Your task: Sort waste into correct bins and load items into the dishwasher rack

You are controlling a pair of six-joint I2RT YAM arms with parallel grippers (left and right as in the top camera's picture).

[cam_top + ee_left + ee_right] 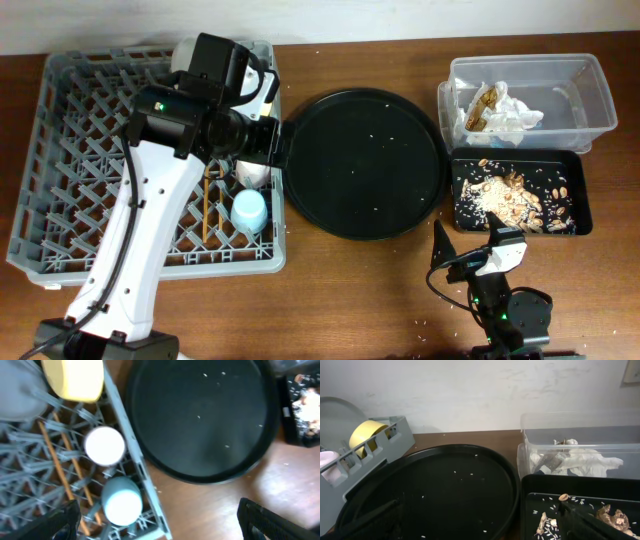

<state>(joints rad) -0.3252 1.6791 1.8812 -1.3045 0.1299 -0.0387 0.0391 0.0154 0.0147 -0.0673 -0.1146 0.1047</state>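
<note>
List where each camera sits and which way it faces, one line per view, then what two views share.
Overhead: above the table, looking down on dishwasher rack and round black tray; both arms show.
Left wrist: over the rack's tray-side edge, looking down at blue cup and yellow bowl; open left gripper at bottom.
Right wrist: low at the table's front, facing the back wall; open right gripper at bottom.
Shared: both wrist views show the round black tray and yellow bowl.
</note>
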